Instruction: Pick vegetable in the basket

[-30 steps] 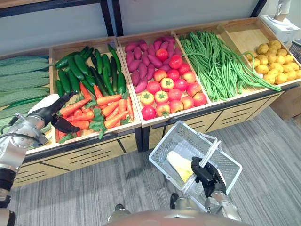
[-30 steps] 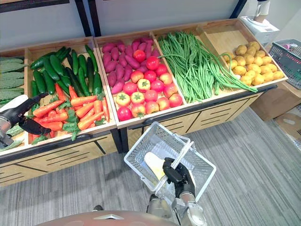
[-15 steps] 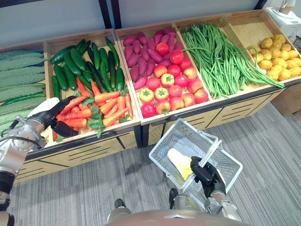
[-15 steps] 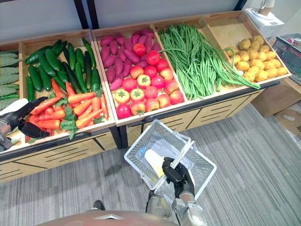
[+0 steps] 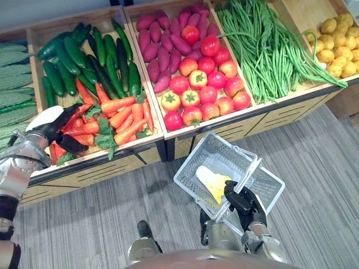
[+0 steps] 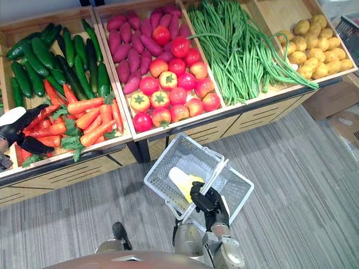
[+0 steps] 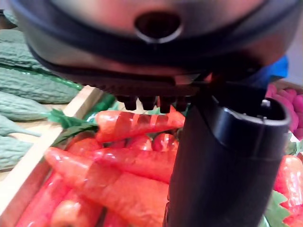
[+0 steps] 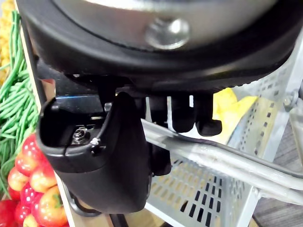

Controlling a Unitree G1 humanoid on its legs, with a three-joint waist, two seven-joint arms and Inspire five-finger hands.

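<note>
A wooden stand [image 5: 280,116] holds the vegetables in side-by-side compartments. The carrots [image 5: 124,115] lie in a heap at the front edge of the second compartment from the left, with dark cucumbers [image 5: 84,56] behind them toward the back edge.

The left robot hand [image 5: 55,132] is at the left front corner of that compartment. Its fingers are stretched out over the nearest carrots and its thumb is set apart below them, near the front edge. The robot hand is spread open and has hold of nothing. In the left wrist view the carrots lie just past its fingertips [image 7: 151,101]; whether they touch cannot be told.

The right robot hand [image 5: 244,202] is curled tight round the handle [image 5: 251,171] of a light grey plastic basket [image 5: 192,158]. The basket hangs tilted over the grey floor [image 5: 314,185], in front of the stand's front edge and below the tomatoes [image 5: 207,92]. A pale yellow vegetable [image 5: 212,182] lies inside the basket, beside the handle.

Bumpy green gourds [image 5: 17,84] fill the far left compartment. Purple sweet potatoes [image 5: 162,47] sit behind the tomatoes, green beans [image 5: 269,50] come next, and potatoes [image 5: 336,50] sit at the right end.
</note>
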